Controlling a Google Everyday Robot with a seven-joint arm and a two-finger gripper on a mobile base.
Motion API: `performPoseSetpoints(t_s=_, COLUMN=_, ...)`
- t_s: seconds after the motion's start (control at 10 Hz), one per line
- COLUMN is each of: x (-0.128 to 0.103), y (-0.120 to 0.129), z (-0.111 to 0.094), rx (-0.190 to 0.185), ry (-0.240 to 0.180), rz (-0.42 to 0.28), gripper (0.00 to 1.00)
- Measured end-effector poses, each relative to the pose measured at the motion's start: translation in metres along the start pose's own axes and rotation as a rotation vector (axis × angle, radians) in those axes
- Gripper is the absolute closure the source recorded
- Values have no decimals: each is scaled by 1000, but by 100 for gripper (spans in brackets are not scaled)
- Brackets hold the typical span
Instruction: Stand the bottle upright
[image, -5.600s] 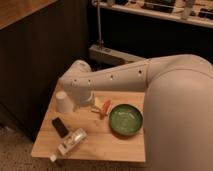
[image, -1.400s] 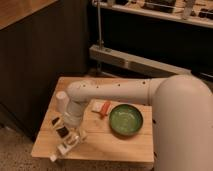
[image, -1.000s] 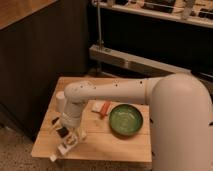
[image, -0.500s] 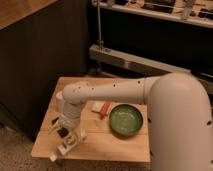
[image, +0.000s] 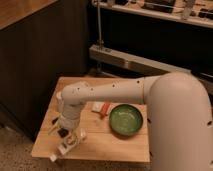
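My gripper (image: 68, 130) hangs low over the front-left corner of the counter (image: 115, 146), right at the bottle (image: 64, 148). My own wrist covers where they meet, so I cannot tell whether they touch. A dark thing (image: 61, 133) beside it is too blurred to name. My arm (image: 175, 120) runs off the right edge.

dark tool (image: 64, 131) over whitish bottle (image: 64, 148); green bowl (image: 126, 120)

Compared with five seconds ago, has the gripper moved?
Yes. The gripper has dropped toward the table's front-left edge, away from the green bowl, and now sits over the lying bottle.
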Motion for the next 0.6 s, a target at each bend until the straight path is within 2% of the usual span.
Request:
performPoseSetpoints(t_s=0.3, x=0, y=3, z=3, rx=-5, ry=-3, rz=26, gripper=20)
performPoseSetpoints(t_s=0.6, x=8, y=18, z=31, rx=-37, ry=5, rz=134, gripper=20)
